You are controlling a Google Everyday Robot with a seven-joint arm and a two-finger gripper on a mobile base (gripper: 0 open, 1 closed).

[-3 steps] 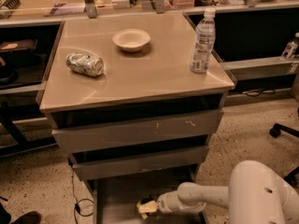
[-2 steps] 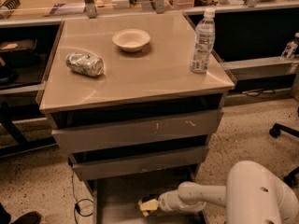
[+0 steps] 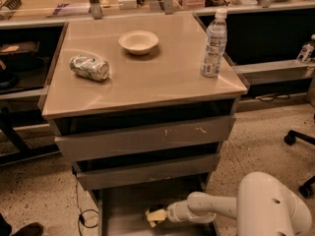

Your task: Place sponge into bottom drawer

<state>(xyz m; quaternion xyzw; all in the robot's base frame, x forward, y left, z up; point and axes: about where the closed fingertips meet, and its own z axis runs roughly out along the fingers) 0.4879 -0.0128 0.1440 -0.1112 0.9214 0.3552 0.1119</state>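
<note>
The bottom drawer (image 3: 123, 205) is pulled out below the two grey-fronted drawers, its flat grey floor showing. The sponge (image 3: 156, 215), pale yellow with a dark edge, is low over the drawer floor near the middle of its width. My gripper (image 3: 163, 214) reaches in from the right on a white arm (image 3: 211, 208) and holds the sponge at its tip, inside the drawer.
On the cabinet top (image 3: 162, 77) stand a crushed silver can (image 3: 89, 67), a white bowl (image 3: 138, 42) and a clear water bottle (image 3: 213, 44). A black cable (image 3: 81, 215) lies on the speckled floor at the left. An office chair base (image 3: 301, 141) is at the right.
The arm and sponge have shifted very slightly within the bottom drawer; nothing on the cabinet top has moved.
</note>
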